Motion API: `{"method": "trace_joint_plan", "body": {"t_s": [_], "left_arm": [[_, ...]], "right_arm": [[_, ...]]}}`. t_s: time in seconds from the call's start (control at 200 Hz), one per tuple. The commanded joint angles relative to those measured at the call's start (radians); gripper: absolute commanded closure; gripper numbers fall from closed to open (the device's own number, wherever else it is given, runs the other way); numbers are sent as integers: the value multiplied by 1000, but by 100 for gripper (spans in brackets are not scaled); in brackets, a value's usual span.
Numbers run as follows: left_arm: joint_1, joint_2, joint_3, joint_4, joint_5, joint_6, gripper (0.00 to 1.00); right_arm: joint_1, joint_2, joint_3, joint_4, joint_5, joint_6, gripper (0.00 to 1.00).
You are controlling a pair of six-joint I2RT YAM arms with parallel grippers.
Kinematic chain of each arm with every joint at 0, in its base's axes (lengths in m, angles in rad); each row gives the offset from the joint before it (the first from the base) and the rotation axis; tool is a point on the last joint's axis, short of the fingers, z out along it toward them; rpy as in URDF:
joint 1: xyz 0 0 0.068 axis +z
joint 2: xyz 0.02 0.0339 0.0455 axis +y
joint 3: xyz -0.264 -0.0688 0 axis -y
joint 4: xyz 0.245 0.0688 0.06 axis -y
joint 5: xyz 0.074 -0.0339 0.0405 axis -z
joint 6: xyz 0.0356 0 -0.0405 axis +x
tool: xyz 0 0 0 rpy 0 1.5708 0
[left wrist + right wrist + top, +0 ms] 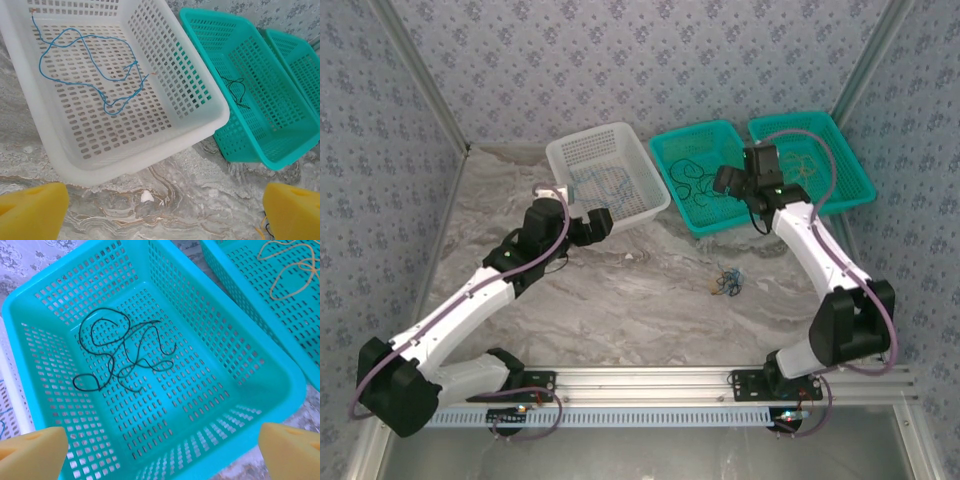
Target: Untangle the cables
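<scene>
In the top view, a small tangle of cables [727, 283] is lying on the counter [620, 300]. It is sitting toward the bases from the right hand [723, 181] and nearer to it than to the left hand [602, 223], with no clear long axis. The right arm is reaching over the middle teal basket [692, 133]; the left is hovering at the white basket's [582, 136] near rim.

In the left wrist view, the left hand [160, 215] is gaping, released, while the blue cable [95, 70] is lying in the white basket.

In the right wrist view, the right hand [160, 452] is spreading wide, gripping nothing, above the black cable [125, 352]; the yellow cable [290, 270] is resting in the far teal basket [280, 325].
</scene>
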Motion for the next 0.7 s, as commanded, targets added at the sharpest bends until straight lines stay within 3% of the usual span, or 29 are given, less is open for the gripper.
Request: {"method": "trace_joint_plan", "body": {"t_s": [0.0,0.115,0.375,0.7], "left_arm": [[8,19,9,40,-11,-27,1],[9,45,29,11,-33,-47,1],[9,92,27,71,37,-65,1],[8,161,52,46,58,-107,1]], "right_arm": [[-6,-70,-55,-39,6,29,0],[-4,-140,-160,-79,-16,46,0],[2,-323,-405,-14,-159,139,1],[10,-354,-517,-86,-198,133,2]]}}
